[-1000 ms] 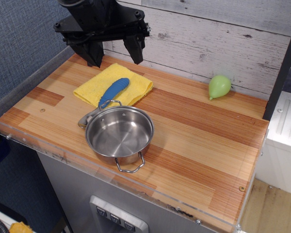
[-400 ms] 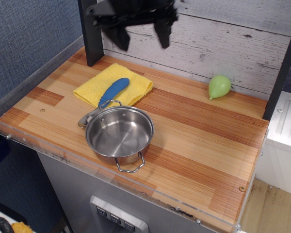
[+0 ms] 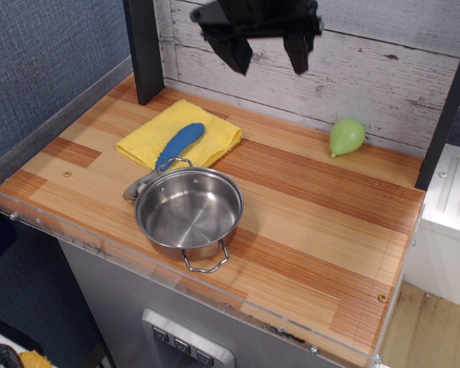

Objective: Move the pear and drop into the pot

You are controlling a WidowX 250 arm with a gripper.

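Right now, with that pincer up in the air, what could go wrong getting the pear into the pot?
1. The pear is smooth and tapered, so it might slip or roll as the open pincer closes.
2. It lies near the back wall, leaving little room for the fingers.
3. The pot is shallow, so a high drop might bounce out.

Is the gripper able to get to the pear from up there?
Probably yes. The gripper hangs open above the table, and the pear lies alone by the wall with nothing around it.

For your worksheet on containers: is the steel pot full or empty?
Empty. The pot shows only its bare shiny floor; the pear lies apart by the wall.
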